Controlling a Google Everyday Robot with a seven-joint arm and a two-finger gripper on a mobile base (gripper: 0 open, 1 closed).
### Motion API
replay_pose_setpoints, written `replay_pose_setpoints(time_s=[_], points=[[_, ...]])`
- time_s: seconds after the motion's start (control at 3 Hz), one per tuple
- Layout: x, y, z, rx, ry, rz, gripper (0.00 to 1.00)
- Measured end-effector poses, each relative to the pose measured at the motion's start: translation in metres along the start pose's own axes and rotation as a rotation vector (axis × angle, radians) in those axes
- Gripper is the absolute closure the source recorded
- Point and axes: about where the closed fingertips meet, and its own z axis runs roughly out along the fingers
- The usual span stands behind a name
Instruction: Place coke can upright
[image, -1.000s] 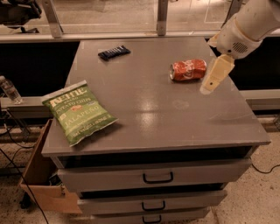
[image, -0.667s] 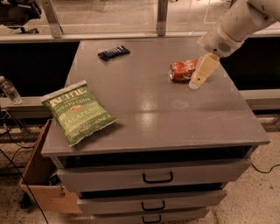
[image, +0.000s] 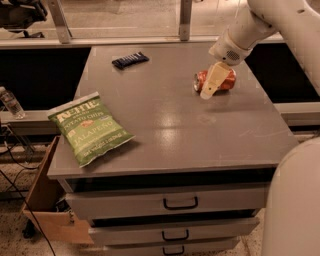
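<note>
- The white arm (image: 265, 22) entered from the upper right corner and sloped down and to the left over the far right part of the grey tabletop (image: 190, 135).
- Its wrist ended in a rounded white housing, and below it the pale end effector (image: 211, 84) pointed down and slightly left, its tip close to the tabletop.
- Only one pale, tapering piece of the end effector showed; whether it was spread or pressed together could not be told.
- The coke can (image: 229, 80) lay on its side on the far right part of the tabletop, its long axis running left to right.
- The end effector crossed in front of the middle of the coke can, so that the can's orange-red ends showed on either side of it; whether they touched could not be told.
- A green chip bag (image: 90, 131) lay flat at the near left corner, well apart from the coke can.
- A dark flat packet (image: 130, 60) lay at the far left.
- Drawers (image: 180, 202) with dark handles sat under the tabletop.
</note>
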Motion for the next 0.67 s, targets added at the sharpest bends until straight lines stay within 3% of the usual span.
replay_pose_setpoints(time_s=[0.33, 0.67], points=[[0.001, -0.006, 0.019, -0.024, 0.017, 0.008, 0.0], [0.003, -0.008, 0.031, -0.04, 0.03, 0.015, 0.18]])
